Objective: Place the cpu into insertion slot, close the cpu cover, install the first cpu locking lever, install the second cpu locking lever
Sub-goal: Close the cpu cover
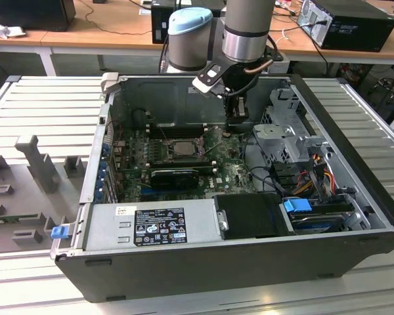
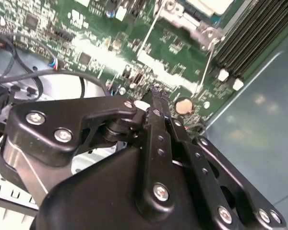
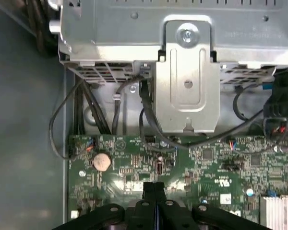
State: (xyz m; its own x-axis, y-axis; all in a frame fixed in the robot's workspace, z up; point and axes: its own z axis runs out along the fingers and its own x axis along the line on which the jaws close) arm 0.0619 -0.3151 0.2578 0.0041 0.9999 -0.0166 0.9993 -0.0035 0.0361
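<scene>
Closed on nothing, my gripper (image 3: 153, 186) hangs over the green motherboard (image 3: 206, 163). Nearby, the cpu (image 2: 209, 4) looks seated in the insertion slot (image 1: 169, 148). I judge it light, stiff and fragile underneath, best held by its edges.

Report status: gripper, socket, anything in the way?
Gripper shut, nothing in it, just above the green board. Socket apart, toward the exterior view's left. Black cables close by, not touching.
</scene>
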